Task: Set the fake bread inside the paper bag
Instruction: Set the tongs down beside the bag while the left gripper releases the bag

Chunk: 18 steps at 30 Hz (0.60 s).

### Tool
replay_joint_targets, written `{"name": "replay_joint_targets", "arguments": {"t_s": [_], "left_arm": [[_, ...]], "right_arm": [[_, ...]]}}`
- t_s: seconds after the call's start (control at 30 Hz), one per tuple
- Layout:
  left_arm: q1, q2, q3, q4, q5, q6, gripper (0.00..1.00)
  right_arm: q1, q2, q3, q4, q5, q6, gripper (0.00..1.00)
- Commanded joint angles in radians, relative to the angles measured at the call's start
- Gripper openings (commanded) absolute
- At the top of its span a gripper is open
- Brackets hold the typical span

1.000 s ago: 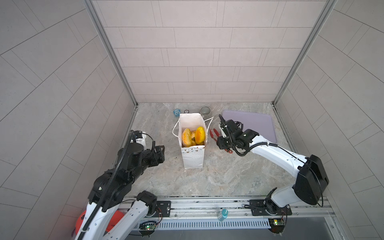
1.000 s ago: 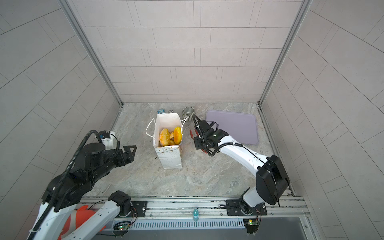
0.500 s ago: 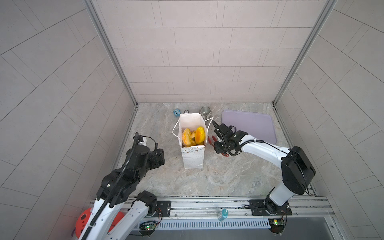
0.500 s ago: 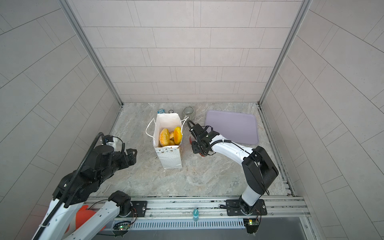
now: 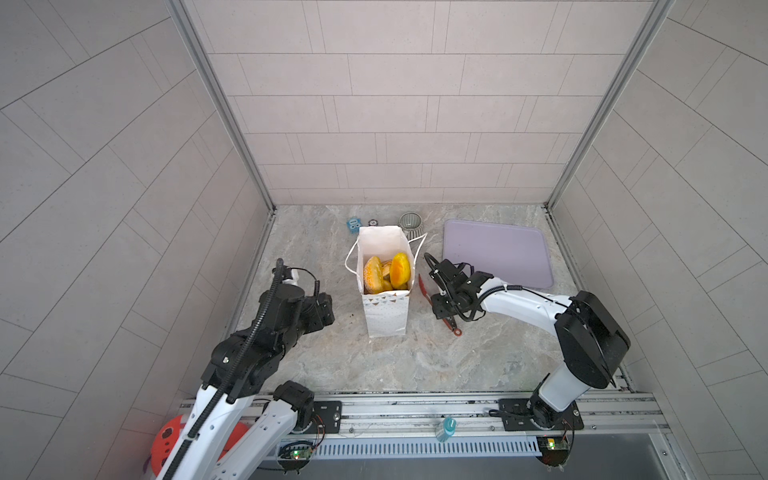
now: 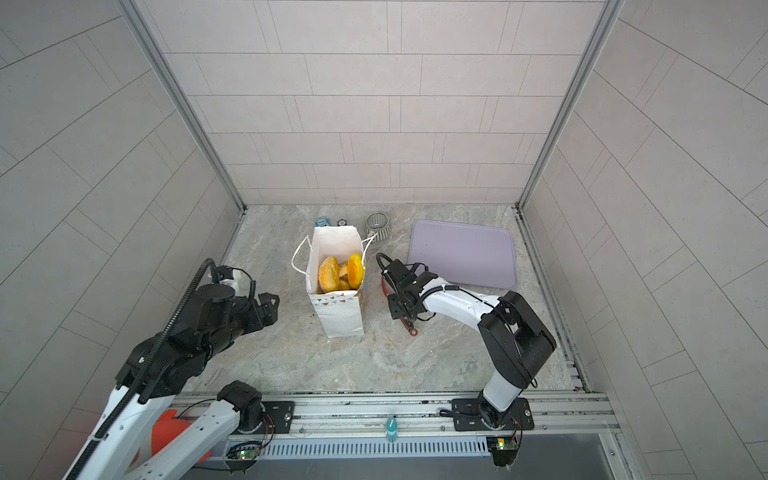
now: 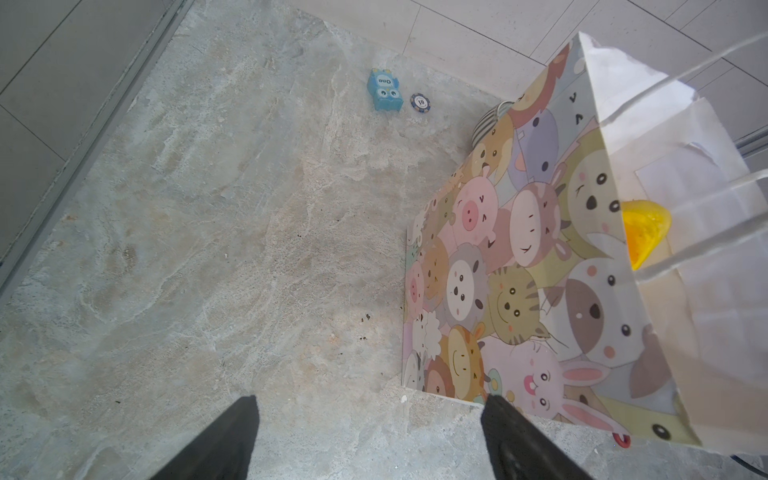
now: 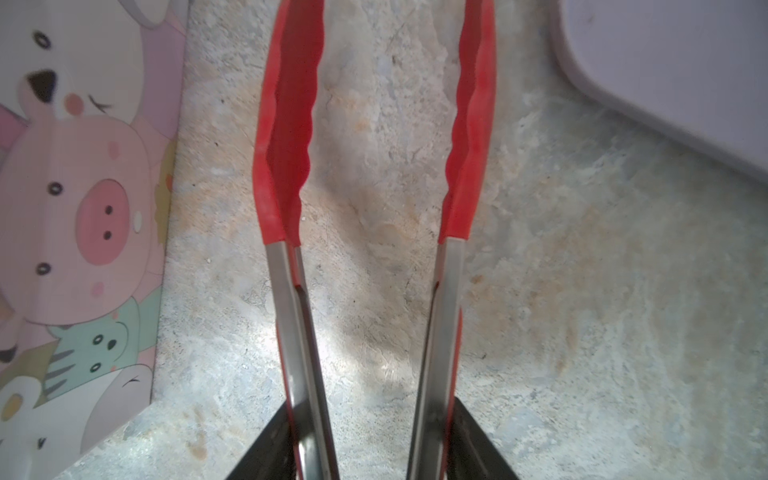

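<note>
The paper bag stands upright mid-table, its animal print facing both wrist views. Glossy golden fake bread fills its open mouth. My left gripper hangs open and empty, left of the bag and apart from it. My right gripper is low to the right of the bag. Its fingers press the steel arms of the red-tipped tongs, which are spread apart and hold nothing.
A lilac flat tray lies at the back right. Behind the bag are a ribbed bowl, a small blue toy and a poker chip. Tiled walls enclose three sides.
My right gripper has dropped low to the table beside the bag with the tongs, and the tongs have spread wider. My left arm has shifted only slightly beside the bag.
</note>
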Motion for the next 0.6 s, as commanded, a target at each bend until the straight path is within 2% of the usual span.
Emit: {"name": "replay_joint_targets", "arguments": {"t_s": [0.0,0.27,0.57], "left_arm": [[0.007,0.007,-0.013,0.021,0.008,-0.001,0.90],[0.010,0.018,-0.014,0.034,0.020,-0.002,0.91],[0.015,0.035,-0.008,0.048,0.031,-0.002,0.91]], "right_arm": [[0.011,0.017,-0.014,0.008,0.041,0.023,0.57],[0.021,0.025,-0.047,0.020,0.053,0.027,0.64],[0.031,-0.062,-0.081,0.001,0.065,0.027,0.74]]}}
